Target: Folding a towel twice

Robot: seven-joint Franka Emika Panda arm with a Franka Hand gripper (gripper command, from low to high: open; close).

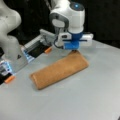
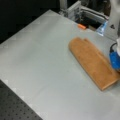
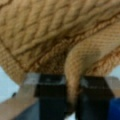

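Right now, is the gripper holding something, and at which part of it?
Yes. The gripper is shut on the towel, pinching a raised fold of cloth at the end edge of the folded strip.

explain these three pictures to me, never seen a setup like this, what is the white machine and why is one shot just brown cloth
The white machine is a robot arm with a blue-and-white claw at its end. Two pictures come from cameras set off the arm, looking at a grey table from different sides. The third comes from a camera on the arm's wrist, right behind the claw, which is why cloth fills it.

On the table lies an orange-brown towel, already folded into a long narrow strip; it shows in both front views. In a front view the claw sits at the strip's far right end. In the wrist view the claw is shut on a pinch of the towel's edge between its two dark fingers.

At the table's back edge are metal rails and small orange pieces.
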